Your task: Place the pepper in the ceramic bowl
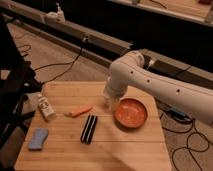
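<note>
Pepper (80, 111) lies flat on the counter (115, 150), left of centre, apart from the ceramic bowl (131, 113) near the right edge. Hand (111, 101) hangs low between them, by the bowl's left rim; wide or narrow, cannot tell. Pepper is probably light, firm, smooth and may roll. Pinch across the thick middle, not the stem tip.

No legible text; tool (112, 103) hangs beside the ceramic bowl (133, 115).
</note>
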